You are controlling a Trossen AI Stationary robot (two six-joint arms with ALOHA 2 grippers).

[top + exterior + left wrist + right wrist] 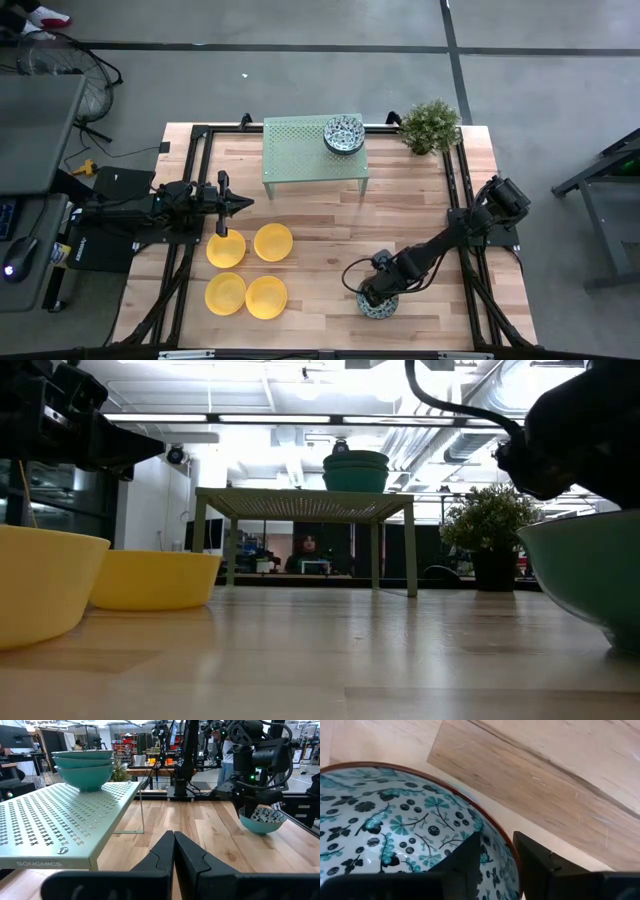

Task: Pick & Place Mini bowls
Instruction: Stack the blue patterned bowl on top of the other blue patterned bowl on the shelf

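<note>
A blue-and-white patterned mini bowl (381, 309) is at the table's near right, and my right gripper (496, 836) is closing on its rim. A stack of patterned bowls (343, 134), teal outside (82, 767), rests on the far right corner of the pale green rack (305, 155). Several yellow bowls (248, 270) sit upright on the table at the near left. My left gripper (245, 203) is shut and empty, hovering just beyond the yellow bowls and pointing toward the table's right edge. My right gripper straddles the patterned bowl's rim (507, 846). One finger (467, 857) is inside the bowl and the other (537, 862) is outside. The fingers come from above, slanting down. The bowl stays upright (260, 820). Its base touches the table.
A small potted plant (430, 126) stands at the far right corner, beside the rack. Black frame rails (455, 190) run along the table's left and right sides. Bare wood lies between the rack and the bowls.
</note>
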